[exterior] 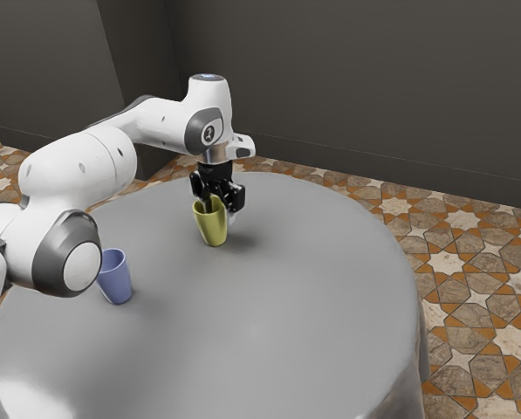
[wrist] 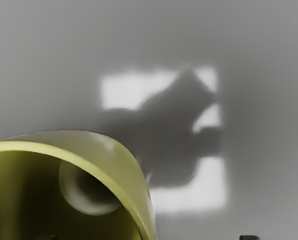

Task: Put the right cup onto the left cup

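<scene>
Has the gripper (exterior: 221,213) open astride the wall of the yellow cup (exterior: 212,230), on the table (exterior: 260,332) well apart from the blue cup (exterior: 115,284). Could drag or tip it by closing off-centre; could let it swing when lifted by one side.

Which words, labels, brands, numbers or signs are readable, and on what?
No readable text.
White rounded robot arm: dark mark near the hand, too small to read.
Same arm: bluish patch on top, too small to read.
Tapered plastic-looking yellow cup and blue cup: no lettering visible.
</scene>
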